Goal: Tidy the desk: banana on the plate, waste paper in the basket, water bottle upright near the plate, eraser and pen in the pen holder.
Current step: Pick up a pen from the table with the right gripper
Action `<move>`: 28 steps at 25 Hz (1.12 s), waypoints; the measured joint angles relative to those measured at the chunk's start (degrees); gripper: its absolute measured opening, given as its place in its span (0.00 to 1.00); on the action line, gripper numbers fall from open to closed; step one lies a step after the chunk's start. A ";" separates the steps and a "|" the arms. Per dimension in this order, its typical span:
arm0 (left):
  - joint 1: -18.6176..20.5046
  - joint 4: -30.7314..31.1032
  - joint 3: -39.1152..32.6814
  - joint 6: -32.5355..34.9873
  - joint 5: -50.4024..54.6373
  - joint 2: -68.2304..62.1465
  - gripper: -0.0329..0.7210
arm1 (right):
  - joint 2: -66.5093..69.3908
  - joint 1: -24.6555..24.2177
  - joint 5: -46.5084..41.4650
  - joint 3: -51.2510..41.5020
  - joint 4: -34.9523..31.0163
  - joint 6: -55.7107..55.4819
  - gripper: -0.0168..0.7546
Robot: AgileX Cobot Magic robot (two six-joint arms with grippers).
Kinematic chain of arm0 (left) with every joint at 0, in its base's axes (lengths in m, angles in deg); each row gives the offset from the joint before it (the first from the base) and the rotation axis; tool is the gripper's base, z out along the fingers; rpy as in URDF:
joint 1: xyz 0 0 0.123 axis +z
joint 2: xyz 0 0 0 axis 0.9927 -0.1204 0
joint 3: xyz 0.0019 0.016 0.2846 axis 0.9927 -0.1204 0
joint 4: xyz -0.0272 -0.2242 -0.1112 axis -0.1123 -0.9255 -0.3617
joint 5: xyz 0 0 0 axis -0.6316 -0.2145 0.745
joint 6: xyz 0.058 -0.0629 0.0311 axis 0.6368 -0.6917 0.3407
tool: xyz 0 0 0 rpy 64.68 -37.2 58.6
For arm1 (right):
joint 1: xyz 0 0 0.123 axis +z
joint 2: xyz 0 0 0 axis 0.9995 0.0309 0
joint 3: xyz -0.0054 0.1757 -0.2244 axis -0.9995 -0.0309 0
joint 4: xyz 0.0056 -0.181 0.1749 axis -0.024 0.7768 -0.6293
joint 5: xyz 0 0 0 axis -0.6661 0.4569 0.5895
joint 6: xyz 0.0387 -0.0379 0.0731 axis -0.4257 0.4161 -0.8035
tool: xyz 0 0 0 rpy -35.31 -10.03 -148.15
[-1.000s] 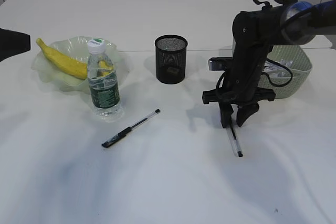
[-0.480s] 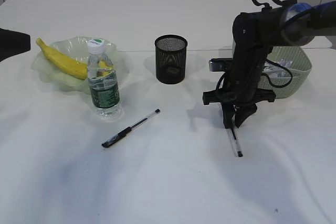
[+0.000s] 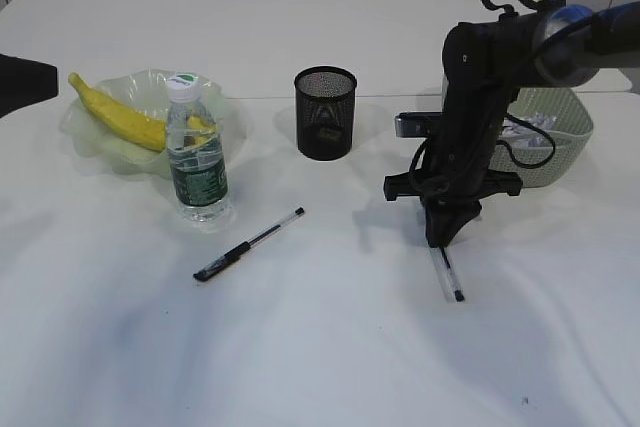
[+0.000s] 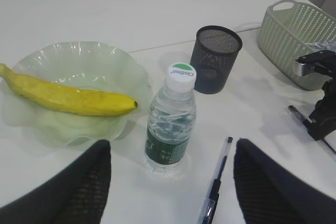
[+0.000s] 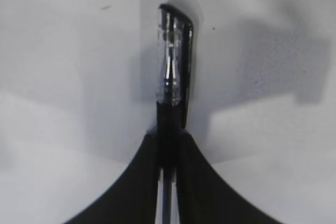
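Note:
My right gripper (image 3: 438, 237) points straight down and is shut on the middle of a clear pen (image 3: 449, 278) that lies on the table. In the right wrist view the fingers (image 5: 152, 182) pinch that pen (image 5: 173, 61). A second pen (image 3: 250, 244) lies left of centre; it also shows in the left wrist view (image 4: 215, 187). The banana (image 3: 120, 117) lies on the pale green plate (image 3: 225, 107). The water bottle (image 3: 198, 162) stands upright in front of the plate. The black mesh pen holder (image 3: 326, 112) stands at centre back. My left gripper (image 4: 173, 192) is open and empty, to the left of the bottle and second pen.
A pale green basket (image 3: 570, 132) with crumpled paper inside stands at the right, just behind my right arm. A small shape shows through the pen holder's mesh; I cannot tell what it is. The left arm (image 3: 25, 82) sits at the far left edge.
My right gripper's fingers were apart around the pen one second ago and have now closed on it. The pens, bottle and left arm have not moved.

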 joint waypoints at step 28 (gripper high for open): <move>0.00 0.00 0.00 0.00 0.00 0.00 0.73 | -27.79 3.87 32.68 -25.93 -1.20 7.36 0.08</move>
